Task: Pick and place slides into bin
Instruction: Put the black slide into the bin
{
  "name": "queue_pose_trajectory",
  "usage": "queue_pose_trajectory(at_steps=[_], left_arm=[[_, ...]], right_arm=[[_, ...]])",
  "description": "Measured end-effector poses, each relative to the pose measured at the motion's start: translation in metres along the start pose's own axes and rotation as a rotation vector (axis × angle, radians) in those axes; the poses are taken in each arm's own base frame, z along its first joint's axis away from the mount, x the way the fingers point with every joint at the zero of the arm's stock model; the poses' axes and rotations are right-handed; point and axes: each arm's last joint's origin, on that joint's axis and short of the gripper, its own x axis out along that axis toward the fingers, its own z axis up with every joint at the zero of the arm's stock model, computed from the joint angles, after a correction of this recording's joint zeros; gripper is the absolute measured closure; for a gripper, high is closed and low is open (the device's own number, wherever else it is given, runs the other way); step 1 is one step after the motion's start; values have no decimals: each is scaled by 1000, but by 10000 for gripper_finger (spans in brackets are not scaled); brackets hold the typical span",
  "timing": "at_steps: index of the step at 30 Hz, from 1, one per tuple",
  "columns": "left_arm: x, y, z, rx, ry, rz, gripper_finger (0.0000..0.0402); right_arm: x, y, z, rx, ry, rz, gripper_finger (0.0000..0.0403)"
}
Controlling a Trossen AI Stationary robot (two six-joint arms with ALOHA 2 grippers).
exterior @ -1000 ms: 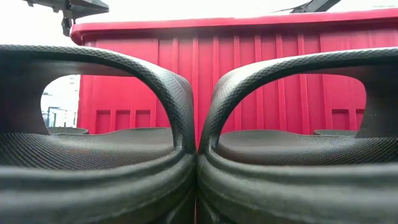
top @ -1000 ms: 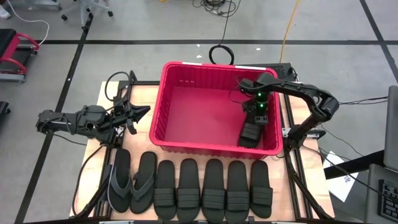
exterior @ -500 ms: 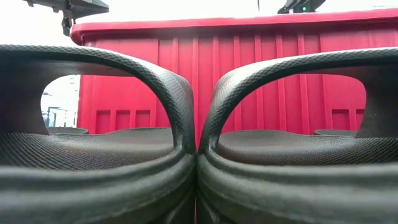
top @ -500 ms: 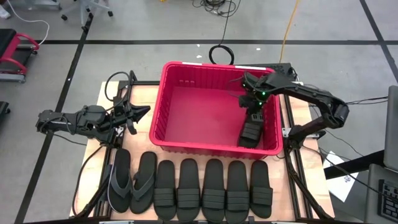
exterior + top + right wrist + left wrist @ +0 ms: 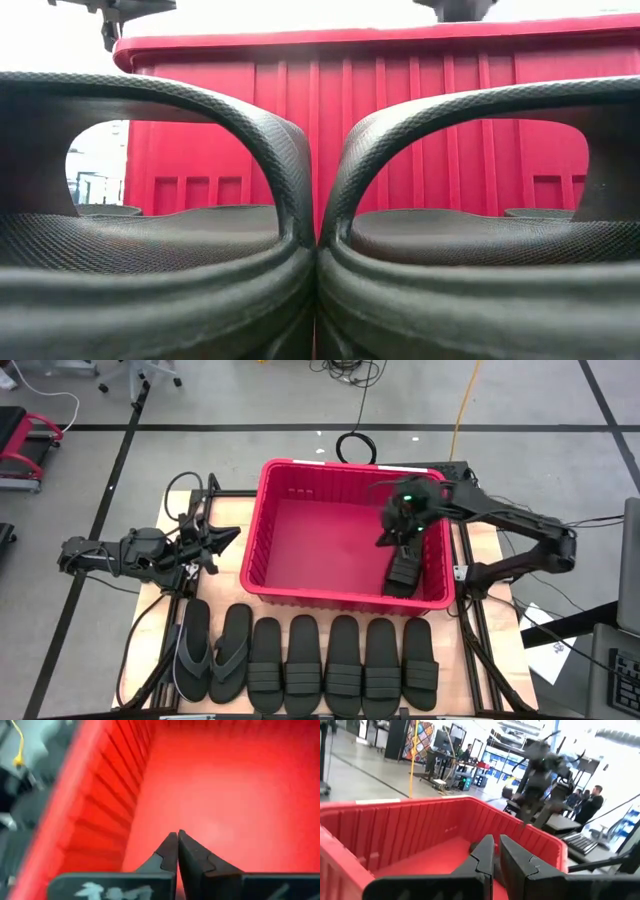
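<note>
1. The red bin point(image 5: 320, 550) sits in the upper middle of the high view, on the table point(image 5: 490, 550).
2. One ribbed-strap slide point(image 5: 404, 573) lies inside the bin, against its right wall near the lower right corner.
3. The right gripper point(image 5: 392, 536) hangs over the bin's right half, just above that slide in the picture, fingers clenched together and holding nothing; the right wrist view shows its fingertips point(image 5: 176, 842) meeting over the red floor.
4. The left gripper point(image 5: 228, 538) rests at the left of the frame, just outside the bin's left wall, pinched shut and empty.
5. Seven slides lie in a row along the lower edge below the bin: two thong flip-flops point(image 5: 213, 650) at the left, then five ribbed-strap sandals point(image 5: 343, 663) side by side.
6. In the low view two ribbed straps point(image 5: 250, 130) fill the foreground, touching at the centre, with the bin's wall behind.
</note>
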Motion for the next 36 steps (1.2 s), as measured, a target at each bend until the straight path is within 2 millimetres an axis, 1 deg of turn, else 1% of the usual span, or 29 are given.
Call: queue_pose_trajectory(at_steps=[2, 5, 9, 11, 12, 14, 16, 19, 21, 24, 27, 30, 33, 36], left_arm=[[0, 0, 0, 43, -3, -1, 376], [0, 0, 0, 93, -3, -1, 376], [0, 0, 0, 64, -2, -1, 376], [0, 0, 0, 46, -2, -1, 376], [0, 0, 0, 44, 0, -1, 376], [0, 0, 0, 63, 4, 1, 376], [0, 0, -1, 108, 13, 3, 376], [0, 0, -1, 156, 12, 3, 376], [0, 0, -1, 169, 8, 1, 376], [0, -1, -1, 148, 11, -28, 376], [0, -1, 0, 179, 1, -39, 376], [0, -4, 4, 187, -14, -93, 376], [-2, -8, 11, 169, -24, -180, 376], [-1, -10, 14, 142, -51, -197, 376]], right_arm=[[-21, 17, 15, -89, -145, -9, 398], [-55, 45, 27, -194, -339, 1, 402], [-102, 79, 42, -153, -603, 89, 402], [-123, 93, 50, -136, -708, 142, 402], [-131, 99, 53, -125, -733, 152, 402], [-139, 108, 57, -112, -744, 144, 402], [-141, 116, 58, -99, -721, 131, 402], [-135, 124, 62, -75, -678, 173, 403], [-126, 128, 63, -19, -633, 206, 403], [-112, 133, 62, 71, -540, 189, 403], [-96, 138, 60, 45, -444, 181, 403], [-82, 147, 60, 13, -374, 186, 403], [-83, 158, 52, -44, -324, 209, 403], [-92, 169, 35, -59, -225, 257, 403]])
